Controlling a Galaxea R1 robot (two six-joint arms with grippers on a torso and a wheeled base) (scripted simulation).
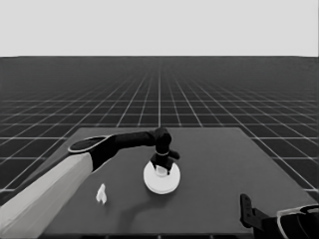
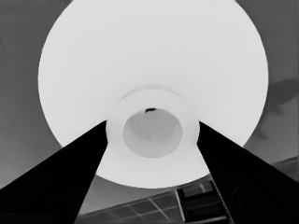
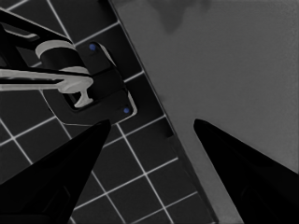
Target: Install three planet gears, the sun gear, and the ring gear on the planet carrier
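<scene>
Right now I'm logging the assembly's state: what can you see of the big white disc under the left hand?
The big white disc lies flat near the table's middle: round, smooth, plain white, with a raised collar around its centre hole. The left hand is directly over it, fingers either side of the collar and against it. No gears show.

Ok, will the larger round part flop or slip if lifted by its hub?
Likely stiff: the larger round part shows a flat, even outline. It may slip or swivel, since the left gripper pinches only its smooth round hub. Right gripper is parked.
</scene>
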